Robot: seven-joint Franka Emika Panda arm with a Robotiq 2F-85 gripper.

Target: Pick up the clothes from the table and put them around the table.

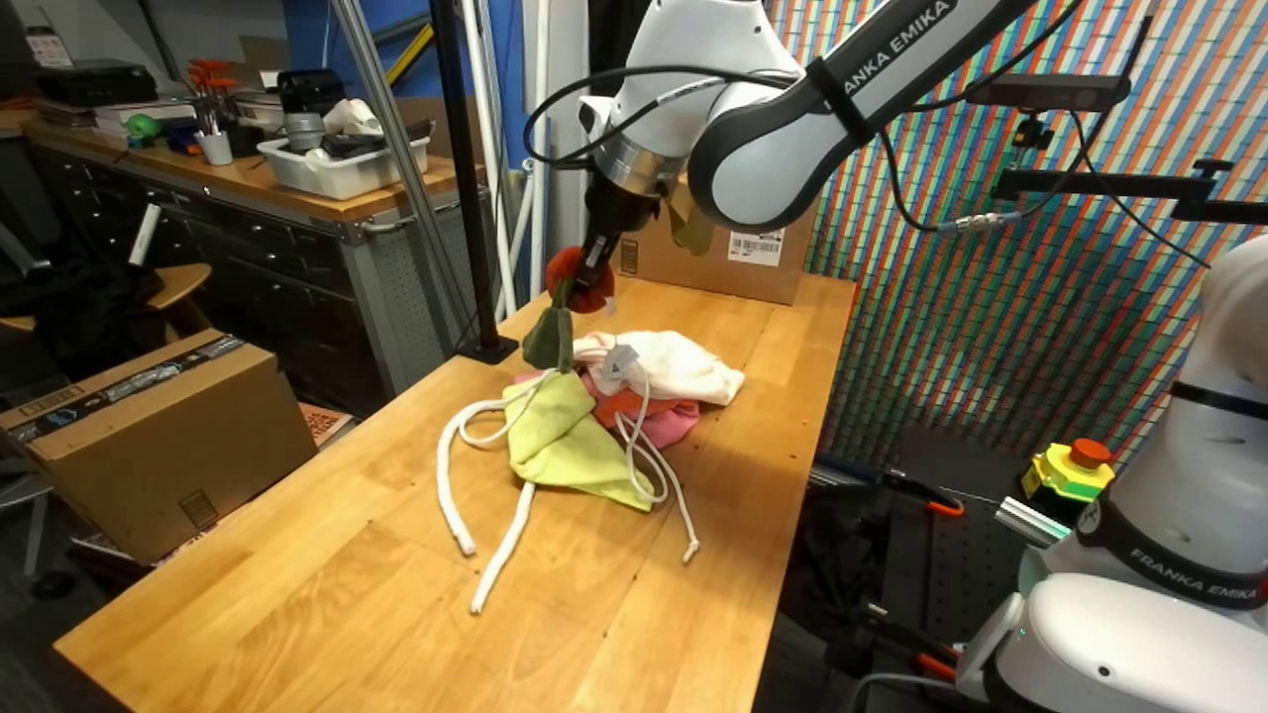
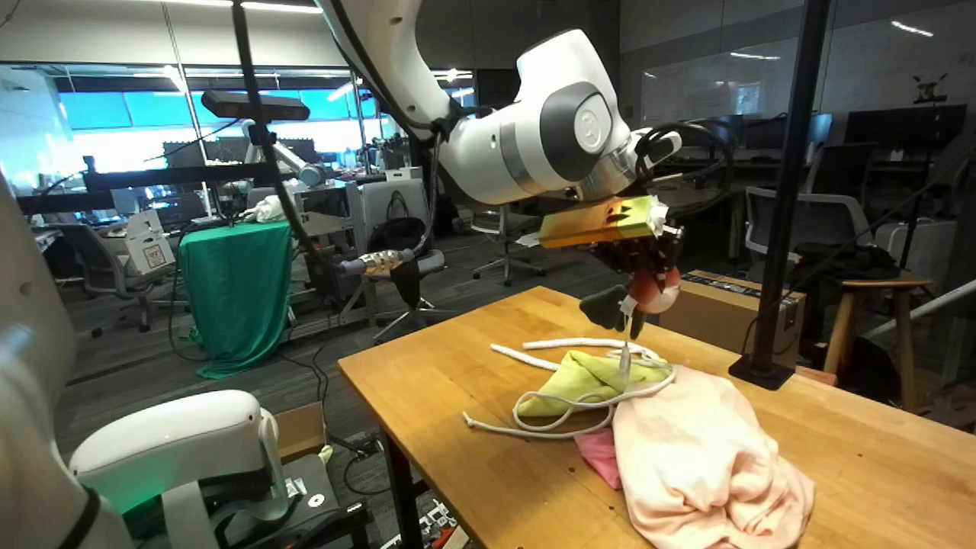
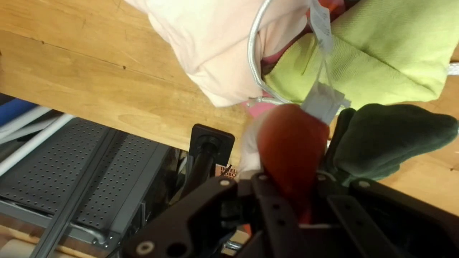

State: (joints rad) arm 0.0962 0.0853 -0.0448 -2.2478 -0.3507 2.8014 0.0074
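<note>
Red plush (image 3: 292, 139) in pincer (image 3: 292, 177) above clothes (image 3: 394, 68)

Folded yellow-green cloth (image 1: 565, 446), rumpled cream cloth (image 1: 679, 364) beside, pink cloth (image 1: 672, 426) partly beneath, on wooden table (image 1: 594, 614)

Pink cloth (image 2: 601, 457), partly hidden beneath the cream-white cloth (image 2: 701, 461)

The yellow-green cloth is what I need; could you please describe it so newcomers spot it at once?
In an exterior view, find the wooden table, then the pale cloth lying on it. In front of it lies the yellow-green cloth, whose lime colour neither the pale nor the pink cloth shares.
</note>
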